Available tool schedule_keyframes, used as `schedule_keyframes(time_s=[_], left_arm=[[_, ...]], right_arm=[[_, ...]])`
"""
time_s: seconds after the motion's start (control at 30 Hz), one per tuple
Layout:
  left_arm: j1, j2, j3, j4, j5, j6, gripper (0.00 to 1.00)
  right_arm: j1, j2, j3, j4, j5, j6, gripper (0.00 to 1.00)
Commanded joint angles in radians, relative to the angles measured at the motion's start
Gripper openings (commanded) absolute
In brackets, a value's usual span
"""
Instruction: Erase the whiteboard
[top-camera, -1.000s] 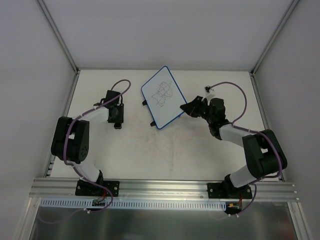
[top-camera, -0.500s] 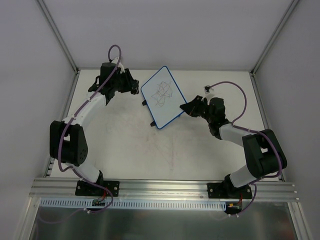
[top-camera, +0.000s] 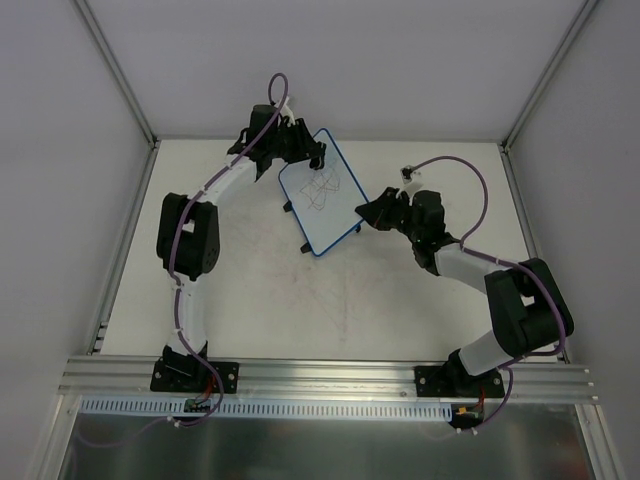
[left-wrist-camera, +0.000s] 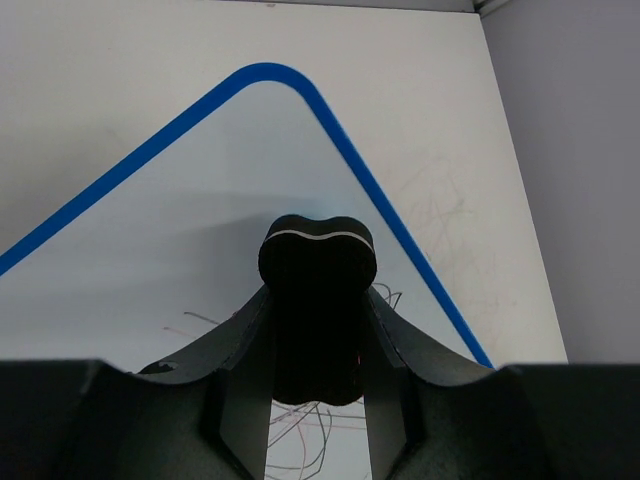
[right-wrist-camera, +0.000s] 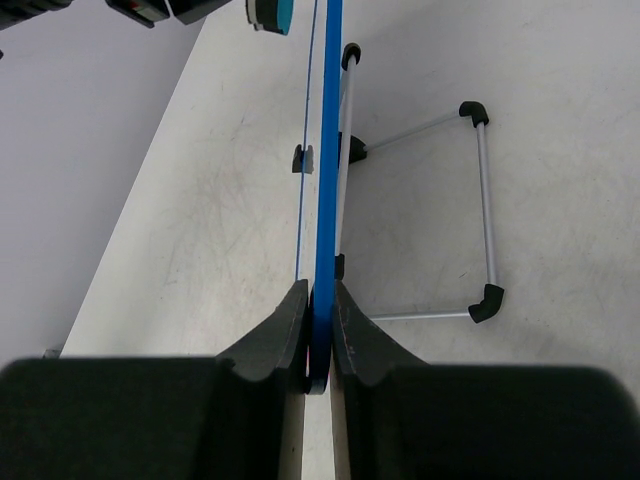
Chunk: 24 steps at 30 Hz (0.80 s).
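Note:
The whiteboard (top-camera: 320, 195), white with a blue rim and dark scribbles, stands tilted at the table's far middle. My right gripper (top-camera: 362, 213) is shut on its right edge; the right wrist view shows the blue rim (right-wrist-camera: 326, 150) edge-on between the jaws (right-wrist-camera: 319, 335). My left gripper (top-camera: 312, 153) is at the board's top corner, shut on the small black eraser (left-wrist-camera: 318, 300). In the left wrist view the eraser is held over the board face (left-wrist-camera: 200, 220), just above the scribbles (left-wrist-camera: 305, 425).
The board's wire stand (right-wrist-camera: 480, 210) with black feet rests on the table behind the board. White enclosure walls (top-camera: 320, 70) rise close behind the board. The left arm (top-camera: 190, 235) stretches along the left side.
My left arm has swung from the left of the table up and right to the board's top corner. The right gripper has kept hold of the board, which has shifted slightly left.

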Motion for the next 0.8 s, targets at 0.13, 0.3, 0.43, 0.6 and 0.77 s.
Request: schedule_keyframes(time_s=[0.13, 0.3, 0.43, 0.6, 0.77], left_arm=[[-0.042, 0.039, 0.091, 0.108, 0.088, 0.003, 0.00], [-0.074, 0.044, 0.068, 0.122, 0.071, 0.035, 0.00], [-0.079, 0.059, 0.058, 0.125, 0.033, 0.041, 0.00], [-0.081, 0.065, 0.037, 0.123, -0.041, 0.049, 0.00], [-0.081, 0.064, 0.005, 0.110, -0.117, 0.070, 0.00]], right_arm=[[0.031, -0.007, 0.020, -0.061, 0.003, -0.094, 0.00], [0.031, -0.002, 0.025, -0.067, 0.001, -0.095, 0.00], [0.031, -0.002, 0.023, -0.069, 0.001, -0.095, 0.00], [0.031, -0.007, 0.022, -0.069, 0.000, -0.095, 0.00], [0.033, -0.009, 0.022, -0.069, -0.003, -0.094, 0.00]])
